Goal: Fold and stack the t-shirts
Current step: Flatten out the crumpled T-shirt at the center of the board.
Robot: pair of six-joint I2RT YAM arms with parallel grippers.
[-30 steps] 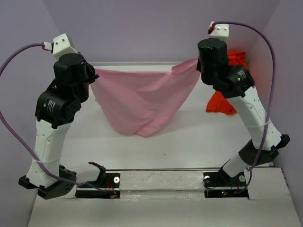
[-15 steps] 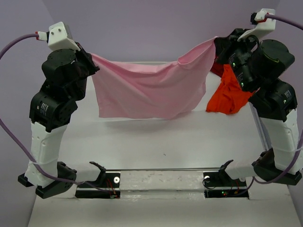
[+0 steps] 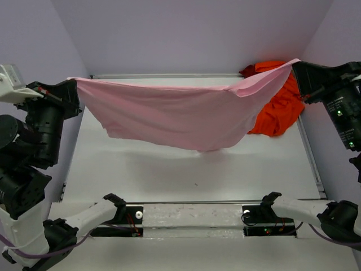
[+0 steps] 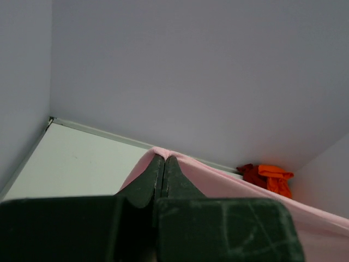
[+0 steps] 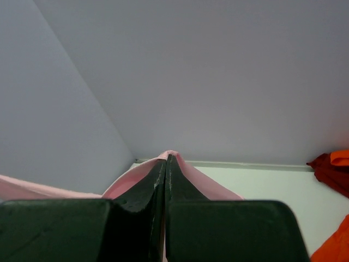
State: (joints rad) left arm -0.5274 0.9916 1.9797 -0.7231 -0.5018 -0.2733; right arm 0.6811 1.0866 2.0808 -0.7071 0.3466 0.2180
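Note:
A pink t-shirt [image 3: 180, 116] hangs stretched in the air across the table, held at two corners. My left gripper [image 3: 75, 86] is shut on its left corner, far to the left and high; in the left wrist view the pink cloth [image 4: 229, 185] wraps over the closed fingertips of that gripper [image 4: 164, 158]. My right gripper [image 3: 297, 63] is shut on the right corner, high at the far right; the right wrist view shows the gripper [image 5: 166, 158] with pink cloth [image 5: 128, 177] pinched in it. An orange t-shirt [image 3: 276, 110] lies crumpled at the back right, partly behind the pink one.
The white table [image 3: 169, 169] lies under the hanging shirt, bounded by purple walls [image 3: 186, 34] at the back and sides. The orange shirt also shows in the left wrist view [image 4: 270, 177] and the right wrist view [image 5: 332, 164]. Both arm bases stand at the near edge.
Both arms have swung outward, pulling the pink shirt from a sagging drape into a wide taut span. The orange shirt has not moved.

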